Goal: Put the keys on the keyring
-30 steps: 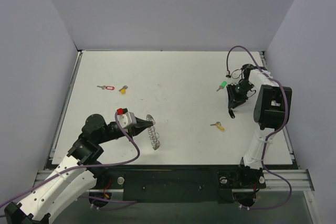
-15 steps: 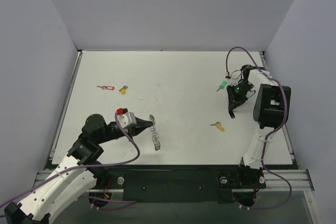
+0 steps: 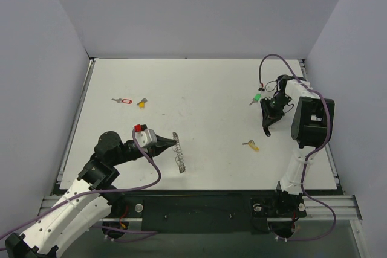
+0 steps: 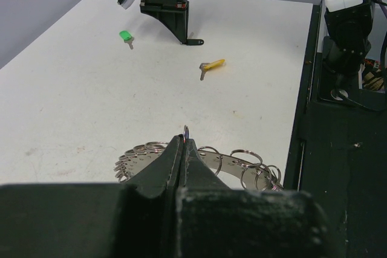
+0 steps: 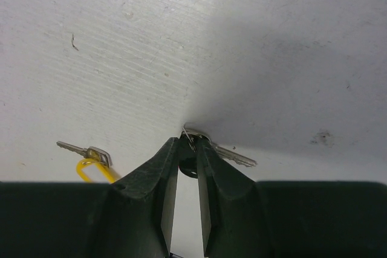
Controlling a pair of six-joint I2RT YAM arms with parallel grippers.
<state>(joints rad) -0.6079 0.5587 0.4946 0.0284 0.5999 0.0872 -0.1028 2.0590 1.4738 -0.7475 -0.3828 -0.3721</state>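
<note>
Left claw (image 4: 184,142): tips pressed together on the near edge of the keyring (image 4: 242,162), one wire loop poking up between them. The keyring sits at the front left of the bench (image 3: 205,89), seen edge-on from above; contact with the surface cannot be told.

Right claw (image 5: 188,143): at the right side of the bench, pointing down, part open around the black key (image 5: 234,158) at its head and small ring. The blade lies flat on the surface.

Yellow key (image 4: 213,64) lies near the right claw, apart from it. Green key (image 3: 256,98) lies further back. Red key (image 3: 123,100) and orange-yellow key (image 3: 141,103) lie side by side at back left, well apart from both claws.
</note>
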